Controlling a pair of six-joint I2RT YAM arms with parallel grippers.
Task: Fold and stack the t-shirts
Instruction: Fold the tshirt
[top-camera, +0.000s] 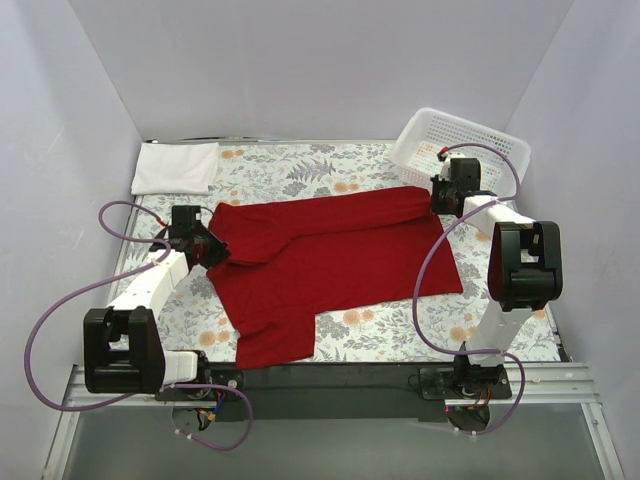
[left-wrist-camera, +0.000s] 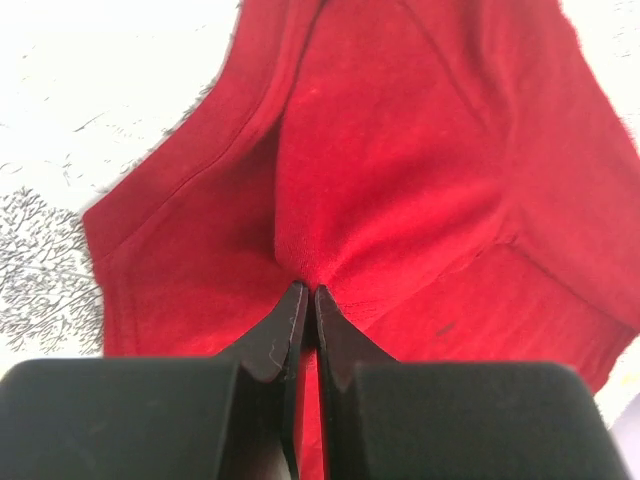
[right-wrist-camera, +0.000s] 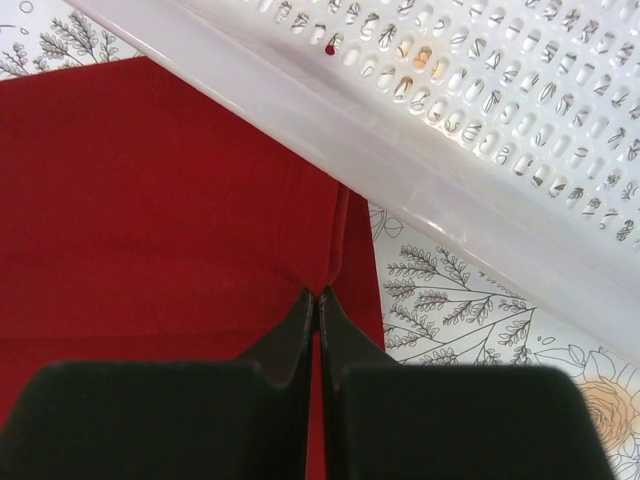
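A deep red t-shirt (top-camera: 330, 265) lies spread across the flowered cloth, its far edge folded over into a thick band. My left gripper (top-camera: 213, 250) is shut on the red t-shirt (left-wrist-camera: 400, 180) at its left end, pinching a pucker of cloth between the black fingertips (left-wrist-camera: 295, 310). My right gripper (top-camera: 437, 198) is shut on the same t-shirt (right-wrist-camera: 150, 200) at its right end, next to the basket; its fingertips (right-wrist-camera: 300, 305) nip a crease. A white t-shirt (top-camera: 176, 166) lies folded flat at the far left corner.
A white plastic mesh basket (top-camera: 458, 150) stands at the far right, its rim (right-wrist-camera: 330, 110) close above my right gripper. The flowered tablecloth (top-camera: 400, 335) covers the table. White walls close in on three sides. Purple cables loop beside both arms.
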